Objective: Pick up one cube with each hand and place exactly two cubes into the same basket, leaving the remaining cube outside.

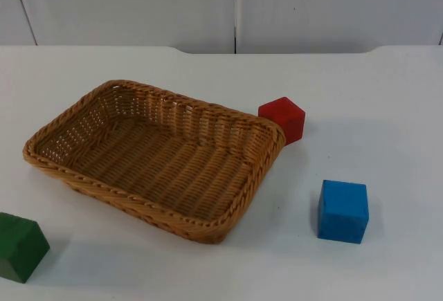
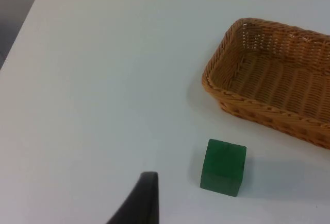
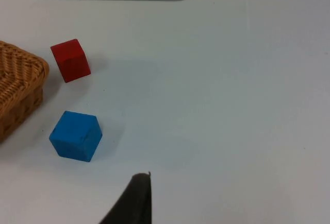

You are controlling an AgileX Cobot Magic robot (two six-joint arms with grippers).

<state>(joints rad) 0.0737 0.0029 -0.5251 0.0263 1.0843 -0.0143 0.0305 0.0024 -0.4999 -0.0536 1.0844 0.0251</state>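
Sitting outside the basket (image 1: 166,159), three cubes; either end effector's state: cannot tell.

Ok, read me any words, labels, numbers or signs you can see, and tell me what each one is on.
None to read. The red cube, blue cube and green cube have plain faces, the wicker basket carries no tag, and the white table and grey wall are unmarked.

A white bench (image 1: 387,93) fills the scene, evenly lit and with only soft shadows. At its far edge stands a pale grey partition wall (image 1: 138,3), split by a dark vertical seam (image 1: 234,10) near the middle.
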